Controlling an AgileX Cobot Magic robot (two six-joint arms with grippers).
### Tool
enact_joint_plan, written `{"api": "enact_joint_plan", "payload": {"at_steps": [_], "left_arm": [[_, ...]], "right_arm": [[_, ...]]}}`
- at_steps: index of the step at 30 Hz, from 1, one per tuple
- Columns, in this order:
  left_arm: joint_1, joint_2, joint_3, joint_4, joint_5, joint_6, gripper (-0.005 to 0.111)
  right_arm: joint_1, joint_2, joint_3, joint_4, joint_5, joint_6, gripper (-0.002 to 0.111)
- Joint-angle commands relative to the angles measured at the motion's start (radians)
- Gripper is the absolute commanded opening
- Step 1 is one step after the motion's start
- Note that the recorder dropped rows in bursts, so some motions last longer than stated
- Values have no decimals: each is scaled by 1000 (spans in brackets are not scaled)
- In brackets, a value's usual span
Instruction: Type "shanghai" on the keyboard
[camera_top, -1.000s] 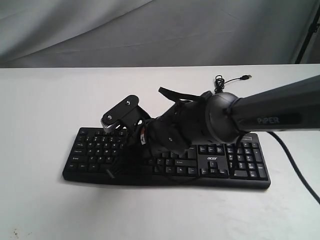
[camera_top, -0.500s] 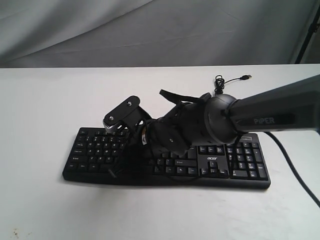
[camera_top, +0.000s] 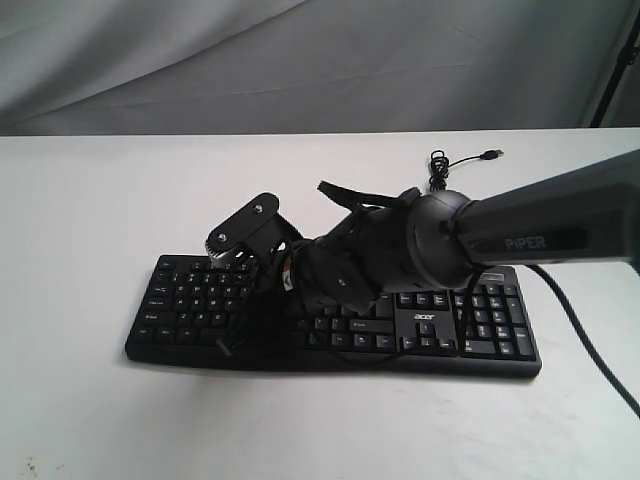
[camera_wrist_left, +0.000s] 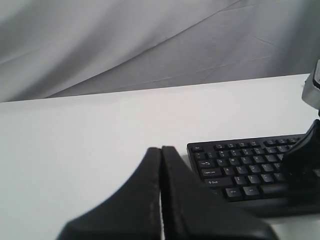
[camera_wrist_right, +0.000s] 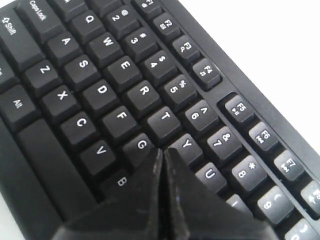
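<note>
Black keys with white legends fill the right wrist view. The keyboard lies flat on the white desk, its long side running from 9 o'clock to 3 o'clock in the exterior view. Its thin USB cable trails off the back toward 1 o'clock, and the plug lies loose on the desk.

The right arm reaches in from 3 o'clock across the keyboard's middle to the letter block. The right hand is closed, its two fingers pressed together into a single point. That point sits just past the G key and below the Y key — where H should be, though the fingers hide that key. Whether the tip is pressing the key or only hovering over it, I cannot tell.

Over the last second very little has changed. The arm has barely moved, while the keyboard has not shifted. I read this as fine positioning over one key, not travel to a distant one. "shanghai" has two H's, and nothing here shows which one this is.

The left hand is also closed, fingers together, and hangs over bare desk apart from the keyboard's Esc corner — idle, in my judgement.
</note>
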Motion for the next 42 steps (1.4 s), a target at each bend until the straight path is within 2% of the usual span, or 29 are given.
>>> {"api": "enact_joint_plan", "payload": {"at_steps": [1,9,15,42], "left_arm": [[-4,-3,4,1,-5,-3,0],[-4,-3,4,1,-5,-3,0],[-4,-3,4,1,-5,-3,0],[-4,-3,4,1,-5,-3,0]], "right_arm": [[0,-30,-1,1,10,-9,0],[88,9,-210,-7,107,-17,0],[102,102,-317,-3,132,-19,0],[121,144,-330,0,62,-19,0]]}}
